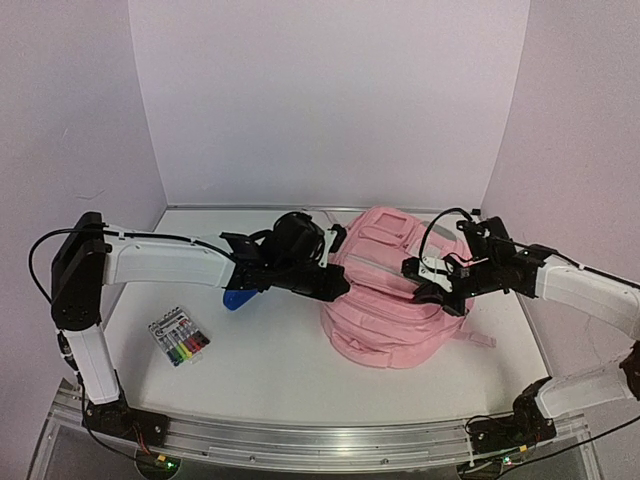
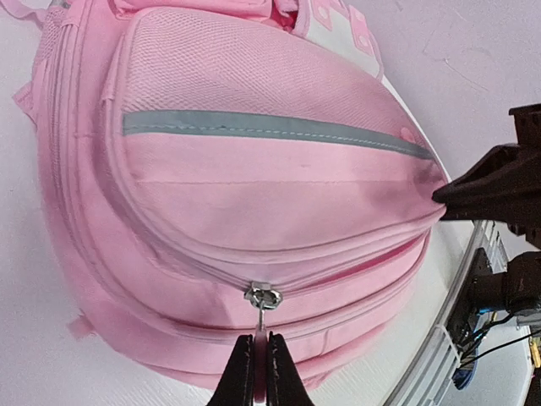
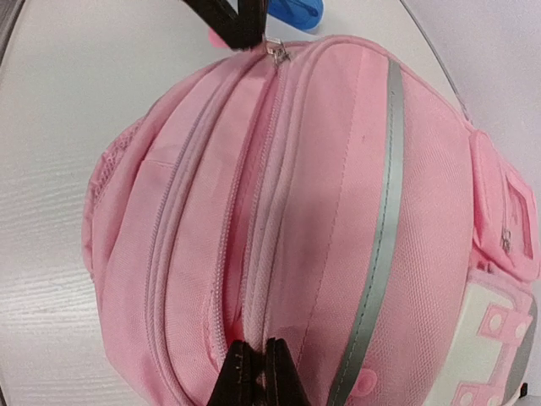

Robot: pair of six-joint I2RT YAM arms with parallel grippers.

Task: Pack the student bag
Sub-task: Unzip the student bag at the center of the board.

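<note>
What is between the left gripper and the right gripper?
The student bag: its zip seam runs from the zip pull in the left gripper to the fabric the right gripper pinches, clearest in the right wrist view.

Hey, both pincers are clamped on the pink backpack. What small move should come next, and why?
Probably the left pincer should draw the zipper pull it pinches along the track, opening that compartment. The zip looks only partly open. The right pincer is shut on the fabric of the student bag at the far end, bracing it, and the marker pack lies outside it.
</note>
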